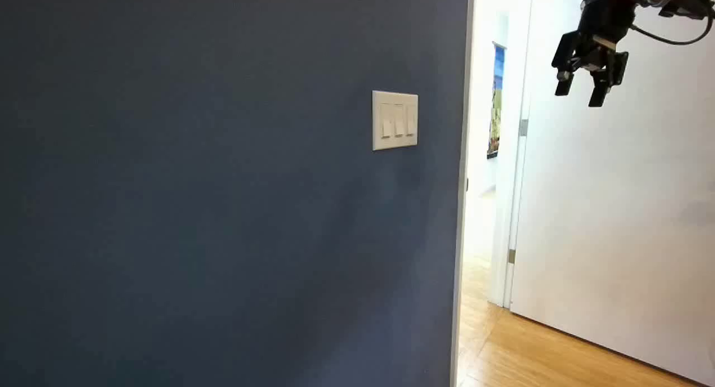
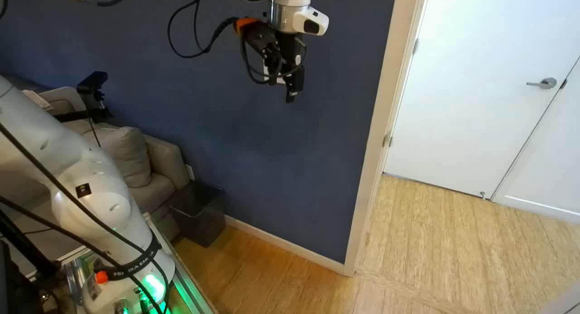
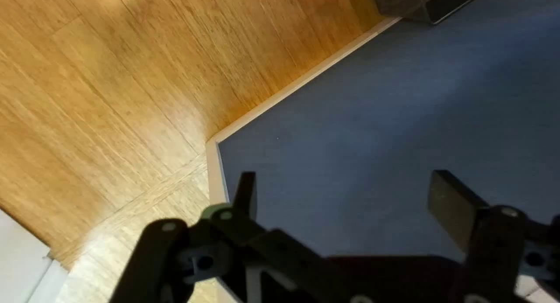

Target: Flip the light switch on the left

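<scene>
Light switch (image 1: 386, 120), L-end toggle of 3 in the wall plate (image 1: 394, 98), sits left of & lower than my tool (image 1: 580, 91) as seen in an exterior view, well apart, long axis approx. vert. Tool's spread wide, holding nothing, & points down, more along the wall (image 1: 223, 208) than at it; I'd prob. bring it wallward & nudge w/ one tip. I see nothing in the way, but the other two toggles (image 1: 399, 119) sit just beside, easy to catch; the door frame (image 2: 382, 123) is near too. Wrist view doesn't show the switch.
</scene>
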